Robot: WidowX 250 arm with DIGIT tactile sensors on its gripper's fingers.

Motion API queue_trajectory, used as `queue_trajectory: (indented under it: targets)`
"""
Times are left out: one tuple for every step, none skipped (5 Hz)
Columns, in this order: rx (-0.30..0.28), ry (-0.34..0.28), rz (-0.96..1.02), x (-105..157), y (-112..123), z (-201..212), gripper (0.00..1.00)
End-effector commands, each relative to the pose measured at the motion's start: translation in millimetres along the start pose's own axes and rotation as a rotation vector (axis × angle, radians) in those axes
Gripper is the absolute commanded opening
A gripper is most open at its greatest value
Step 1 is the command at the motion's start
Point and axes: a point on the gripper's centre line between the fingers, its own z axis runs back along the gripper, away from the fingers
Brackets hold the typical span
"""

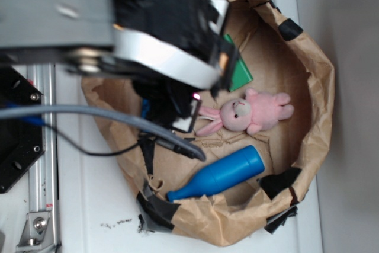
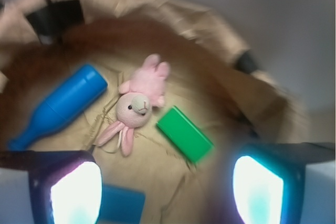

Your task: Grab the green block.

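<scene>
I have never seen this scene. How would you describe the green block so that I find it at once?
Look inside the brown paper bag with its rolled-down rim. On its floor lies a pink toy rabbit, and the green block lies flat just beside the rabbit's head, on the side away from the blue bottle. It is the only green thing; the similar flat slab by the end effector is blue.
</scene>
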Motion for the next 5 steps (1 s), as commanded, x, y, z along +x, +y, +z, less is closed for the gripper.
queue_trajectory:
  targets:
    - [-0.05,-0.005,-0.214,-22.3,-6.7,-49.6,1.0]
    - [-0.059,0.006,-0.179,-29.9,17.3,-64.3,1.0]
    - [-0.037,-0.001,-0.163,-23.5,36.7,-70.6,1.0]
    - [-0.04,0.002,-0.174,-6.7,37.2,-83.5,1.0]
    - [-0.071,-0.001,-0.192,5.1,22.3,-93.4,1.0]
